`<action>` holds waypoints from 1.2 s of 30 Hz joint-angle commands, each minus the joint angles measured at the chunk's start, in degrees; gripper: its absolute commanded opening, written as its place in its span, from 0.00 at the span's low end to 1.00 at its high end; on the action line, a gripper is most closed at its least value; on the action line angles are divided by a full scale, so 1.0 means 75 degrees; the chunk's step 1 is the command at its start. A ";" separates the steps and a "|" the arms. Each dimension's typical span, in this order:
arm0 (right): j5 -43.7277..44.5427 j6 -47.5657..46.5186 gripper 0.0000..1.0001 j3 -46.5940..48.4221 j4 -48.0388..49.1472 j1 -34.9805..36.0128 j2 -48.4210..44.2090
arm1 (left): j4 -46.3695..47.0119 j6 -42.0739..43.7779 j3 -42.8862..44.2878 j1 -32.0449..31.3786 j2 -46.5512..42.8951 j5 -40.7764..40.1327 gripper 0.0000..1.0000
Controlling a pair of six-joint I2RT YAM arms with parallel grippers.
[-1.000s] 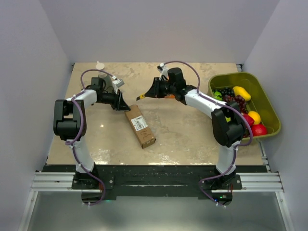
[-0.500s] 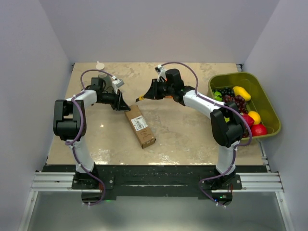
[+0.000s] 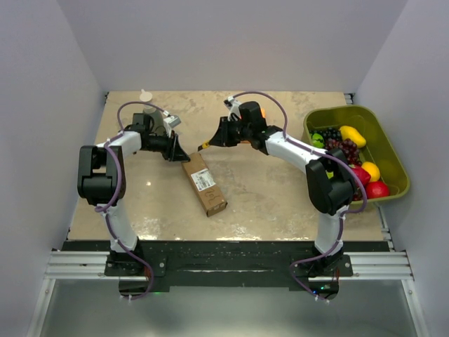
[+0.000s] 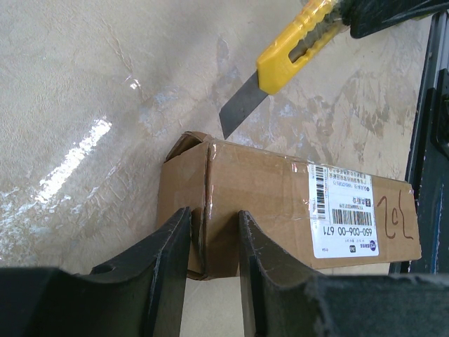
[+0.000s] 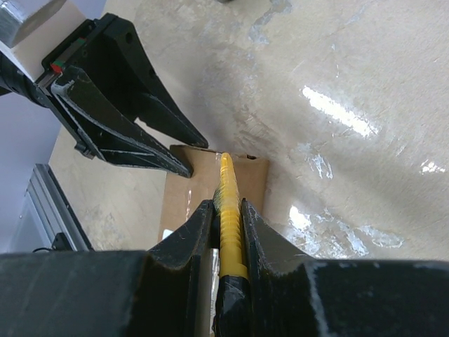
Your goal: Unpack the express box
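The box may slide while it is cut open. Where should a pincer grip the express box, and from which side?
Probably across its narrow width near the label end, from straight above: the express box lies flat, its long sides parallel and free. The far end is crowded by the left pincer and the knife blade.
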 commanded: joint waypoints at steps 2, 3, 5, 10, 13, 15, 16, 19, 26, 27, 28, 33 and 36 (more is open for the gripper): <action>0.0133 -0.0141 0.00 0.0336 -0.0061 0.0062 0.0045 | -0.0596 0.0267 -0.0572 -0.0192 0.0593 -0.1573 0.00; 0.0145 -0.0141 0.00 0.0324 -0.0061 0.0062 0.0045 | -0.0596 0.0278 -0.0572 -0.0181 0.0581 -0.1585 0.00; 0.0145 -0.0141 0.00 0.0336 -0.0073 0.0074 0.0056 | -0.0584 0.0267 -0.0596 -0.0181 0.0581 -0.1585 0.00; 0.0157 -0.0188 0.00 0.0359 -0.0073 0.0085 0.0068 | -0.0573 0.0255 -0.0584 -0.0181 0.0593 -0.1573 0.00; 0.0145 -0.0223 0.00 0.0347 -0.0073 0.0086 0.0080 | -0.0549 0.0220 -0.0584 -0.0181 0.0605 -0.1562 0.00; 0.0157 -0.0223 0.00 0.0336 -0.0108 0.0109 0.0092 | -0.0526 0.0185 -0.0584 -0.0192 0.0628 -0.1562 0.00; 0.0157 -0.0246 0.00 0.0347 -0.0120 0.0109 0.0103 | -0.0514 0.0173 -0.0584 -0.0181 0.0617 -0.1550 0.00; 0.0227 -0.0281 0.00 0.0371 -0.0213 0.0121 0.0127 | -0.0491 0.0115 -0.0572 -0.0181 0.0640 -0.1550 0.00; 0.0450 -0.0305 0.00 0.0394 -0.0237 0.0121 0.0033 | -0.0444 0.0068 -0.0560 -0.0181 0.0687 -0.1527 0.00; 0.0368 -0.0328 0.00 0.0406 -0.0248 0.0132 0.0010 | -0.0444 0.0068 -0.0560 -0.0192 0.0675 -0.1515 0.00; 0.0391 -0.0340 0.00 0.0429 -0.0249 0.0121 -0.0013 | -0.0432 0.0079 -0.0572 -0.0192 0.0663 -0.1526 0.00; 0.0461 -0.0399 0.00 0.0523 -0.0178 0.0121 -0.0037 | -0.0432 0.0079 -0.0631 -0.0181 0.0628 -0.1527 0.00; 0.0450 -0.0411 0.00 0.0512 -0.0167 0.0132 -0.0037 | -0.0420 0.0079 -0.0678 -0.0192 0.0593 -0.1538 0.00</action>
